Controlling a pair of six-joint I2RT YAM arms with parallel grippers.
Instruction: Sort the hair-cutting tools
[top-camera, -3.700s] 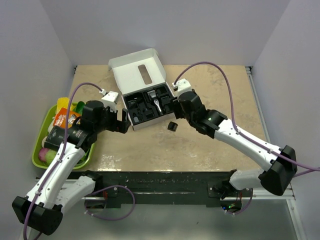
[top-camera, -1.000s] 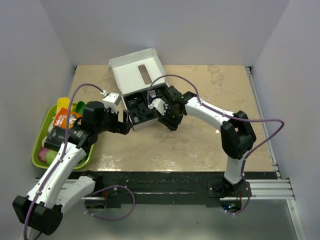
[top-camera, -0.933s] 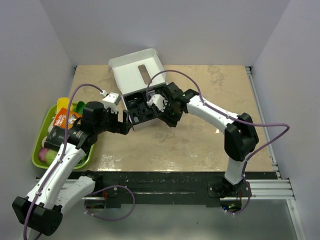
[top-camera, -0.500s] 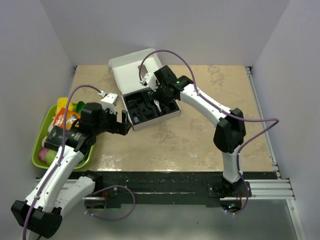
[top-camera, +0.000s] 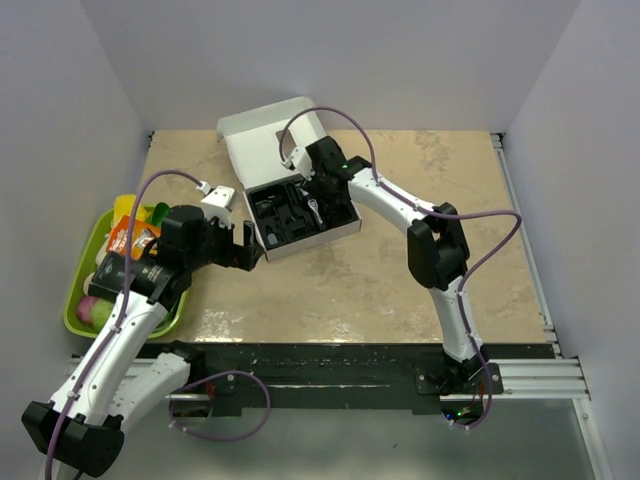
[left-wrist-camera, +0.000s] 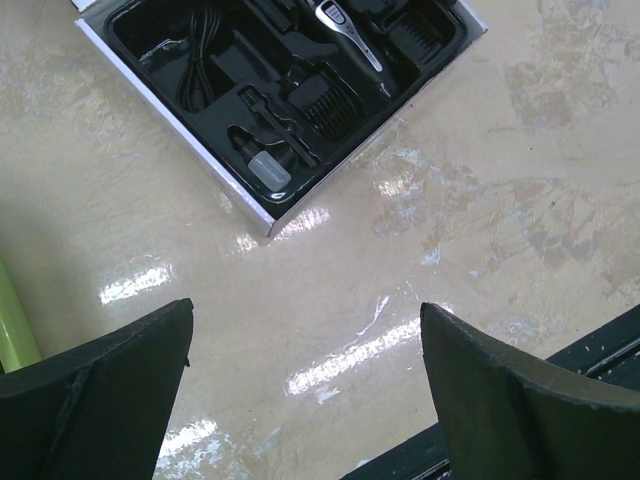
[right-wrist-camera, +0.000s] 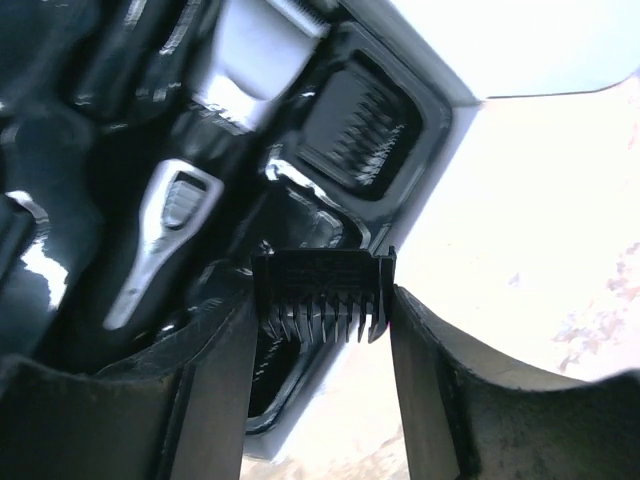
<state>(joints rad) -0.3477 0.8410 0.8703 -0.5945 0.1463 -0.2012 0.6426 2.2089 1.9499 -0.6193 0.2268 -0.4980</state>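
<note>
Two tools in play, one loaded. Far left is the green tray (top-camera: 72, 305) of packets and fruit, not part of this job. Left tool (left-wrist-camera: 305, 330) hangs spread wide and empty over bare tabletop (left-wrist-camera: 450, 230), just off the near corner of the white box (left-wrist-camera: 170, 125). In the box's black insert (left-wrist-camera: 150, 30), left to right: cord (left-wrist-camera: 200, 60) bundled in its pocket, a seated comb (left-wrist-camera: 325, 100) mid-insert, then the clipper (left-wrist-camera: 350, 35) with its silver head showing. Right tool (right-wrist-camera: 322, 330) is half closed on a comb attachment (right-wrist-camera: 322, 285), pinched by its two ends, teeth visible, hanging over the right end of the insert just beside the corner comb (right-wrist-camera: 360, 125). My read on the step: dropping this comb into a pocket. Next move needs it squared over the dark recess under it, then straight down, then let go. I can't tell from the wrist view whether that recess is free or the right shape. Watch-outs: clipper close on the left, box wall tight on the right, lid (top-camera: 270, 140) standing up behind, and my purple cable (top-camera: 340, 115) looping over it.
</note>
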